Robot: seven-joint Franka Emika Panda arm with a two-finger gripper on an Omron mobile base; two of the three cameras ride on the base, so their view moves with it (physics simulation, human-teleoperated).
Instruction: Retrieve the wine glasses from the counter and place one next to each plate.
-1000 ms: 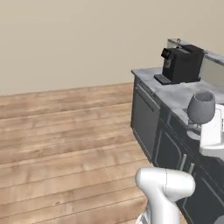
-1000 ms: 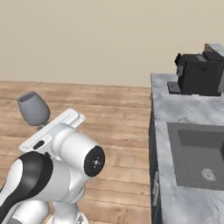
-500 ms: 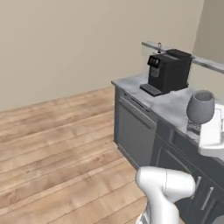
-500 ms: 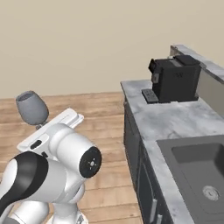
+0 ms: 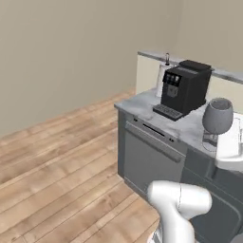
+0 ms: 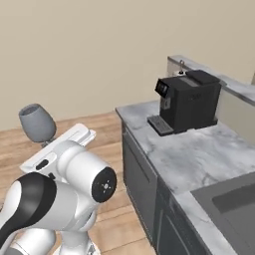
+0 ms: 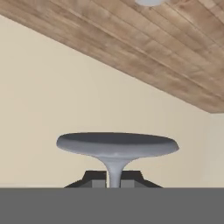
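Grey-tinted glass is riding high here: one wine glass (image 5: pixel 218 115) is sitting upright in the gripper (image 7: pixel 113 180), bowl pointing up and, in the upside-down hand view, foot spreading just above the fingertips (image 7: pixel 94 178). The jaws are standing narrow, pinching the thin stem. In the left base view the glass is showing at about three o'clock, hovering above the counter (image 5: pixel 187 127) just beside the black coffee machine (image 5: pixel 185 88); in the right base view it is at nine o'clock, over the wooden floor (image 6: pixel 107 132). No plates are in sight, so I'm judging this as the carry leg, with the placing not yet done. Doing it well is meaning keeping the pinch firm on that slender stem, holding the wrist level while the base is driving, and giving the coffee machine and the counter edge plenty of room so the bowl isn't clipping anything.
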